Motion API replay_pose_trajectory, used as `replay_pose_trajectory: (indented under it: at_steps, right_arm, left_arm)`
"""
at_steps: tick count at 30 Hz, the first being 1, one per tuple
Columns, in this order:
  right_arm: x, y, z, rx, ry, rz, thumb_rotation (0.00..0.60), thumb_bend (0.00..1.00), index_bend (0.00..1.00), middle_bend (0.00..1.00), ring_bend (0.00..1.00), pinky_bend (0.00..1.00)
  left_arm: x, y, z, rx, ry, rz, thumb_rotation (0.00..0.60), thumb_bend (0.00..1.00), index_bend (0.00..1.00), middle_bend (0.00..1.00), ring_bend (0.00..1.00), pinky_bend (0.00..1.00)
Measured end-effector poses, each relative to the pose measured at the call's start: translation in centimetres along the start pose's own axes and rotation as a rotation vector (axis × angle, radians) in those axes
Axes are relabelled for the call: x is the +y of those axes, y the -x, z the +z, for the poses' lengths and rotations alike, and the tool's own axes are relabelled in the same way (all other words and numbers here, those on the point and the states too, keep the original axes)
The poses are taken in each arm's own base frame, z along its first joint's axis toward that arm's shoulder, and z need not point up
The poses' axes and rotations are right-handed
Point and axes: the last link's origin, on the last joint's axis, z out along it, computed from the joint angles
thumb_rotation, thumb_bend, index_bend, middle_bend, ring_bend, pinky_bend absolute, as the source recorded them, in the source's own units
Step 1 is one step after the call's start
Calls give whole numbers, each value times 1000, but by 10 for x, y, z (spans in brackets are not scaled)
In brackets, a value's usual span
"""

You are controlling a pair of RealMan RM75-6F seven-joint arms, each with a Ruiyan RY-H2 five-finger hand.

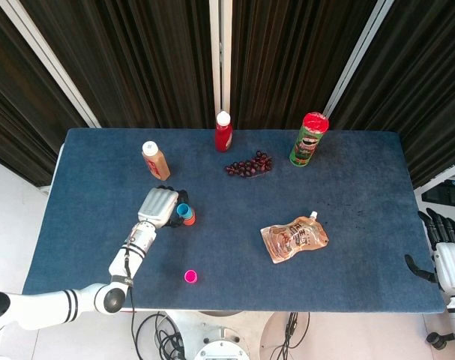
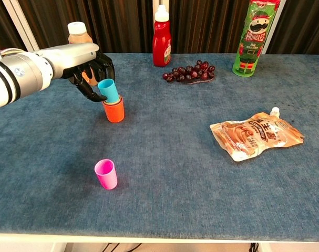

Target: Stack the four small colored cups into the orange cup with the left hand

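My left hand (image 2: 88,71) (image 1: 160,205) holds a blue cup (image 2: 109,91) (image 1: 183,210), whose base sits in the mouth of the orange cup (image 2: 114,111) (image 1: 189,220). The blue cup leans a little to the left. A rim of yellow shows inside the orange cup under it. A pink cup (image 2: 106,174) (image 1: 190,276) stands alone nearer the front edge. My right hand (image 1: 446,259) hangs off the table's right edge with its fingers apart, holding nothing.
A brown sauce bottle (image 2: 79,37) stands just behind my left hand. Along the back are a red ketchup bottle (image 2: 161,37), a bunch of grapes (image 2: 191,72) and a green Pringles can (image 2: 251,37). A snack pouch (image 2: 256,134) lies at the right.
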Motion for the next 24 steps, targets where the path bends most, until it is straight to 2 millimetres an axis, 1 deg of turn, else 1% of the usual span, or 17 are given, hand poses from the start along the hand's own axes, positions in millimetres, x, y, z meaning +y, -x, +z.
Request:
replay_pose_trajectory:
  at_steps: [1, 2, 5, 7, 10, 11, 14, 16, 19, 21, 24]
  right_arm:
    - [0, 0, 0, -1, 0, 0, 600, 250, 0, 0, 0, 0]
    - [0, 0, -1, -2, 1, 0, 600, 250, 0, 0, 0, 0]
    - [0, 0, -1, -2, 0, -1, 600, 250, 0, 0, 0, 0]
    - [0, 0, -1, 0, -1, -1, 600, 249, 0, 0, 0, 0]
    - [-1, -2, 0, 4, -6, -1, 600, 250, 0, 0, 0, 0]
    - [-2, -3, 0, 5, -9, -1, 600, 250, 0, 0, 0, 0]
    - [-3, -3, 0, 3, -15, -1, 600, 250, 0, 0, 0, 0]
    - [-4, -4, 0, 2, -19, 0, 600, 250, 0, 0, 0, 0]
    - [-6, -4, 0, 4, -26, -1, 600, 250, 0, 0, 0, 0]
    - [-8, -5, -1, 8, -32, -1, 600, 249, 0, 0, 0, 0]
    - [-11, -5, -2, 15, -45, -1, 600, 250, 0, 0, 0, 0]
  left_arm:
    - [1, -1, -1, 1, 4, -3, 600, 212, 164, 271, 224, 300]
    - [2, -1, -1, 6, 7, -6, 600, 208, 139, 247, 208, 292]
    - [4, -7, -3, 38, 19, -12, 600, 203, 124, 228, 184, 265]
    - [7, -11, -7, 49, 32, -13, 600, 189, 152, 250, 184, 253]
    - [10, -16, -18, 36, 52, -8, 600, 178, 256, 273, 184, 261]
    - [11, -18, -22, 30, 59, -5, 600, 178, 266, 275, 185, 263]
    - [16, -22, -43, 0, 84, 14, 600, 178, 272, 282, 187, 281]
    - [18, -20, -62, -30, 95, 30, 600, 178, 273, 284, 187, 289]
    - [14, -12, -92, -80, 89, 51, 600, 178, 265, 290, 193, 293]
    - [10, -5, -110, -108, 79, 62, 600, 179, 238, 291, 197, 296]
    - [6, 5, -129, -140, 72, 84, 600, 179, 216, 291, 197, 301]
